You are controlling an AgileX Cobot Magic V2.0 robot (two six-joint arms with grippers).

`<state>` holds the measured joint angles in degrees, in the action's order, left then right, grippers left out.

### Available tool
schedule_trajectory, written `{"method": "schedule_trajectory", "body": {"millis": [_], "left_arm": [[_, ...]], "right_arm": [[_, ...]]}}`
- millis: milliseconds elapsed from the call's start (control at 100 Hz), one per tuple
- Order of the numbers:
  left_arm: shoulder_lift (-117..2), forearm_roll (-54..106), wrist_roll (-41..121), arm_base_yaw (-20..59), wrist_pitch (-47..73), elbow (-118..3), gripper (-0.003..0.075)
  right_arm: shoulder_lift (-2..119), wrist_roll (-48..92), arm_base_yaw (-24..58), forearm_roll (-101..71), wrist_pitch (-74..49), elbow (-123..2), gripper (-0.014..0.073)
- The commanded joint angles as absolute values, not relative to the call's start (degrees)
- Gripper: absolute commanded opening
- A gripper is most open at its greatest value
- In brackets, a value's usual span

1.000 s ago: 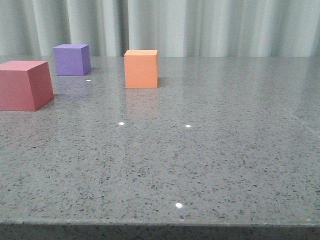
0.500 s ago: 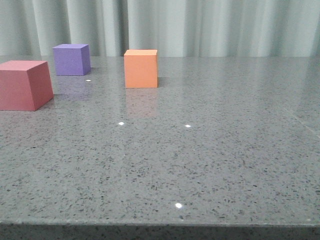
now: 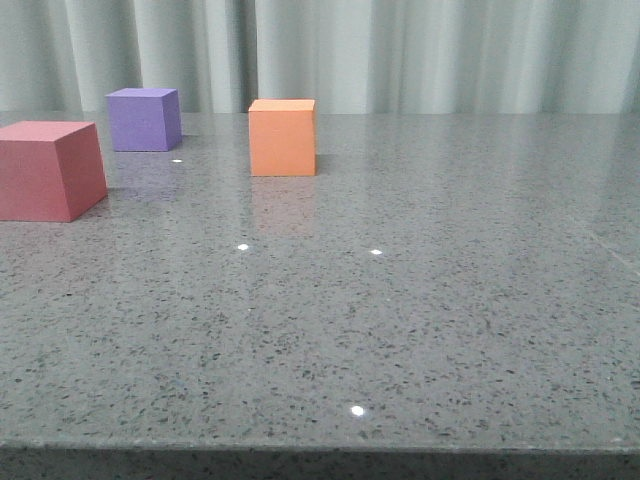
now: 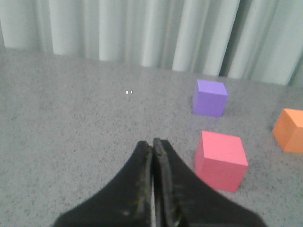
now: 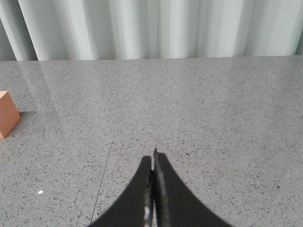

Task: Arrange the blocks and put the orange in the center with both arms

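Left pincer (image 4: 152, 144): black fingers pressed together with only a thin seam between them, holding nothing; it hangs above bare bench, touching no block.
Right pincer (image 5: 153, 158): fingers likewise closed tip to tip, empty, above bare bench.
Pinkish-red block (image 3: 48, 169): farthest left in the front view and nearest the camera of the three, cut by the left frame edge; upright, flat on the bench. In the left wrist view it lies just beside the left pincer's tips, apart from them.
Purple block (image 3: 144, 119): farther back, near the curtain, apart from the pinkish-red block with a strip of bench between them.
Orange block (image 3: 282, 137): right of the purple block and a little nearer the camera, standing alone, well apart from both others. It shows at the frame edge in both wrist views (image 5: 7, 113).
Arrangement: from left to right the order is pinkish-red, purple, orange, so the orange one sits at the right end, not between the others.
Bench (image 3: 420, 300): grey speckled stone, glossy, with small light reflections; its front edge runs along the bottom of the front view.
Open room: the whole right half of the bench and the near foreground are bare.
Curtain (image 3: 420, 55): pale pleated fabric closes off the far edge of the bench.
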<state>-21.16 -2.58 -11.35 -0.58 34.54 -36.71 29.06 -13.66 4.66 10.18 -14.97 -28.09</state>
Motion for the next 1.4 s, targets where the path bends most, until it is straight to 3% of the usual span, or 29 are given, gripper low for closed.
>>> {"method": "schedule_trajectory", "body": {"millis": [0, 190, 590, 680, 730, 850, 900, 950, 1390], "left_arm": [[-27.68, -2.41, -11.37, -0.47, 39.52, -44.6, -0.002], [-37.6, -2.04, -11.37, 0.1, 47.07, -54.08, -0.002], [-43.29, -2.04, -11.37, 0.31, 48.86, -54.35, 0.001], [-43.29, -2.04, -11.37, 0.31, 48.73, -54.35, 0.0125], [-43.29, -2.04, -11.37, 0.31, 48.73, -54.35, 0.0223], [-43.29, -2.31, -11.28, 0.31, 48.71, -54.35, 0.0553], [-43.29, -2.4, -11.28, 0.31, 48.4, -54.35, 0.0646], [-43.29, -2.4, -11.28, 0.31, 47.53, -54.35, 0.0692], [-46.7, 7.8, -10.36, 0.31, 43.03, -55.7, 0.0618]], "right_arm": [[29.62, -13.31, 4.17, 10.96, -10.92, -29.68, -0.0067], [29.62, -13.31, 4.17, 10.96, -10.92, -29.68, -0.0067], [29.62, -13.31, 4.17, 10.96, -10.92, -29.68, -0.0067], [29.62, -13.31, 4.17, 10.96, -10.92, -29.68, -0.0067], [29.62, -13.31, 4.17, 10.96, -10.92, -29.68, -0.0067], [29.62, -13.31, 4.17, 10.96, -10.92, -29.68, -0.0067], [29.62, -13.31, 4.17, 10.96, -10.92, -29.68, -0.0067], [29.62, -13.31, 4.17, 10.96, -10.92, -29.68, -0.0067], [29.62, -13.31, 4.17, 10.96, -10.92, -29.68, -0.0067]]}}
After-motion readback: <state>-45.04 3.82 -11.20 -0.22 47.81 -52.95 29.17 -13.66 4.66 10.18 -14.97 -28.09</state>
